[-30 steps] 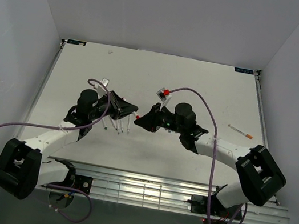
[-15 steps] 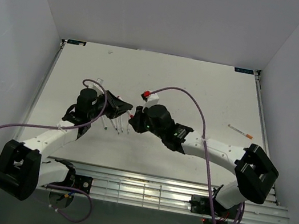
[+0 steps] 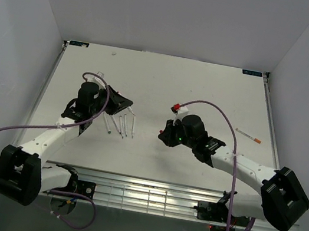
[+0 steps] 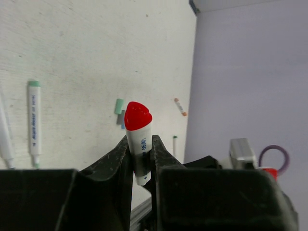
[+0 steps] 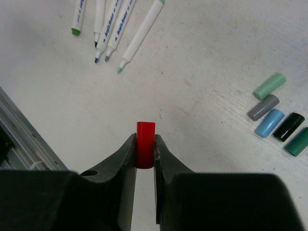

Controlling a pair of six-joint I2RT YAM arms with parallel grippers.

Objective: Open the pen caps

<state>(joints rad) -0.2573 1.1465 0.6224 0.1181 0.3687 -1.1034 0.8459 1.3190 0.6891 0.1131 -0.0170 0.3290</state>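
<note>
Overhead, two arms work a white table (image 3: 207, 89) with a fan of uncapped white markers (image 3: 121, 125) lying left of its centre. Just left of and behind those markers, the left gripper (image 4: 140, 146) is clamped on the barrel of a white marker (image 4: 142, 144) whose bare tip points outward past the fingertips. From that wrist's camera, a green-ended marker (image 4: 33, 120) lies flat on the table beyond.

Right of the fan and well apart from it, the right gripper (image 5: 145, 144) pinches the red cap (image 5: 146, 131) upright between its two fingers, clear of any pen and above bare table. The fanned markers (image 5: 115, 29) show their bare tips in the right wrist view, pointing toward the gripper.

On the far side of that gripper from the fan, five loose caps lie side by side in a slanted row: light green (image 5: 269, 85), grey (image 5: 263, 107), light blue (image 5: 269, 122), black (image 5: 289, 126) and dark green (image 5: 298, 142). Farthest right of the fan, near the table's edge, a lone orange-tipped pen (image 3: 248, 135) lies by itself.
</note>
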